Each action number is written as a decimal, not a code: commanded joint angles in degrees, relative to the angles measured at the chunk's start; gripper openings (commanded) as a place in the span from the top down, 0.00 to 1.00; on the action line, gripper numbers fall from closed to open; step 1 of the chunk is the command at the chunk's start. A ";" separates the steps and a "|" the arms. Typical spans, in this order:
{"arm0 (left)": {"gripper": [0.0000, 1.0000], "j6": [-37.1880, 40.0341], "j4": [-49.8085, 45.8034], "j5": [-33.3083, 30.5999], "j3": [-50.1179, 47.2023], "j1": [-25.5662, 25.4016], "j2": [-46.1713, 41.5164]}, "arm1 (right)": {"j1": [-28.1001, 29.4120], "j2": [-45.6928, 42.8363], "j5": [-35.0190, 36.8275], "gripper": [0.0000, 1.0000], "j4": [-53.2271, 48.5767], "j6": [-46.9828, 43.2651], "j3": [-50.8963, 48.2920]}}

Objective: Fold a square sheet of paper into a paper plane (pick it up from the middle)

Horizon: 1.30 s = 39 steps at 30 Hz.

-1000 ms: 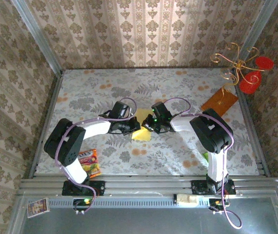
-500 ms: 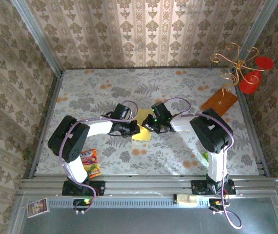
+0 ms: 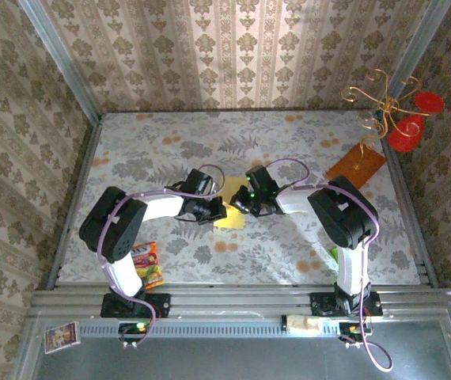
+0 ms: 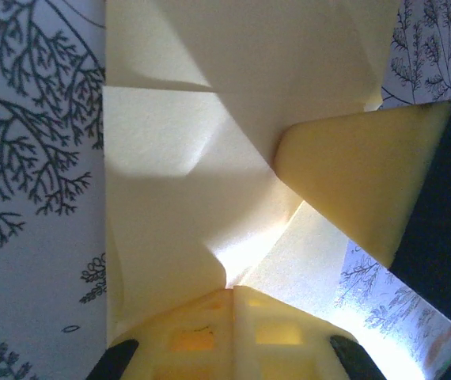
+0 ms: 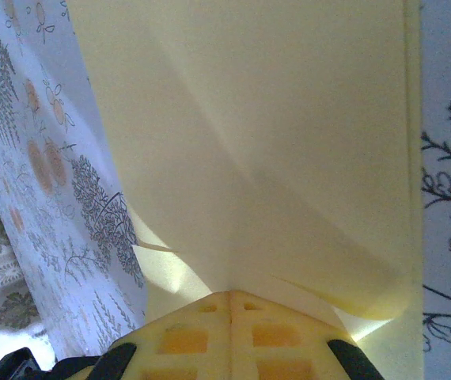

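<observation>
The square sheet of paper (image 3: 230, 207), pale yellow and partly folded with creases and raised flaps, lies mid-table between my two grippers. My left gripper (image 3: 219, 210) meets its left edge and my right gripper (image 3: 240, 205) its right edge. In the left wrist view the jaws (image 4: 233, 289) are closed together, and the paper (image 4: 178, 158) puckers right at their tip. A finger of the right gripper (image 4: 360, 182) presses in from the right. In the right wrist view the jaws (image 5: 231, 293) are shut too, with layers of paper (image 5: 273, 119) rising from their tip.
An orange-brown board (image 3: 356, 164) leans at the back right, under a red and gold wire ornament (image 3: 396, 119). A colourful snack packet (image 3: 146, 265) lies by the left arm's base. A small green item (image 3: 333, 255) sits beside the right arm. The floral tablecloth (image 3: 289, 245) covers the table.
The left arm has lowered its gripper a little. The right arm and the paper have hardly moved.
</observation>
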 commanded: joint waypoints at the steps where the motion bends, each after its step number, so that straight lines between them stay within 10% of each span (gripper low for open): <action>1: 1.00 1.66 -3.73 -1.10 0.52 0.46 0.01 | -0.57 3.69 6.15 0.94 -8.92 -0.19 -2.10; 31: 1.00 1.39 -10.11 7.33 -5.78 5.91 -16.08 | -0.52 4.03 6.32 0.94 -10.41 -1.47 -1.53; 39: 1.00 -1.07 -3.22 6.10 -1.32 4.39 -7.91 | -0.54 4.14 5.92 0.94 -10.46 -1.82 -1.11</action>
